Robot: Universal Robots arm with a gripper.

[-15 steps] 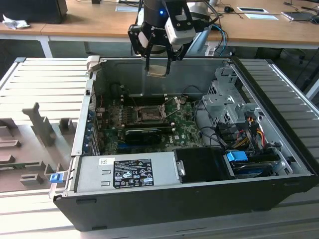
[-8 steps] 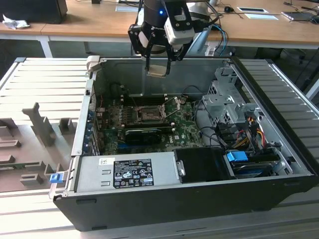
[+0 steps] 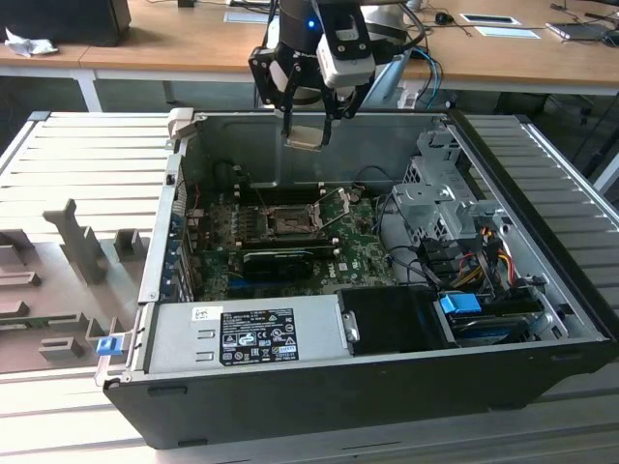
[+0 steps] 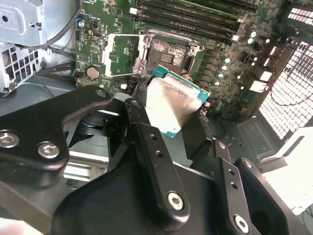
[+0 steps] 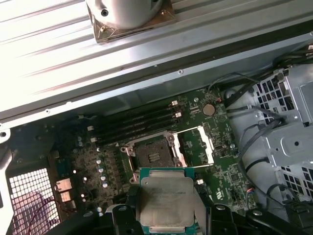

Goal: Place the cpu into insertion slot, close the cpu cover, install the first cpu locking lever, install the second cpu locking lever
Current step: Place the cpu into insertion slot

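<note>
Over the green board [image 5: 222, 183] inside the open case [image 3: 387, 391], the pincer [image 3: 307, 136] is clamping the cpu [image 5: 166, 203] by its edges, holding it level well above the insertion slot [image 5: 152, 155]; the cpu cover [image 4: 108, 53] is lying swung aside, leaving the socket bare to receive it

An open computer case [image 3: 387, 391] is seen before a wooden desk [image 3: 145, 53]; inside, a green board [image 3: 363, 259], black memory slots [image 3: 280, 261] and a grey power supply [image 3: 242, 333] are mounted.

- cpu [image 5: 166, 200]: silver-grey top, green edge, held up in the air above the board [image 5: 98, 161].
- slot [image 5: 151, 154]: dark centre, bare, uncovered.
- cover [image 4: 110, 49]: swung open, just beside slot.
</note>
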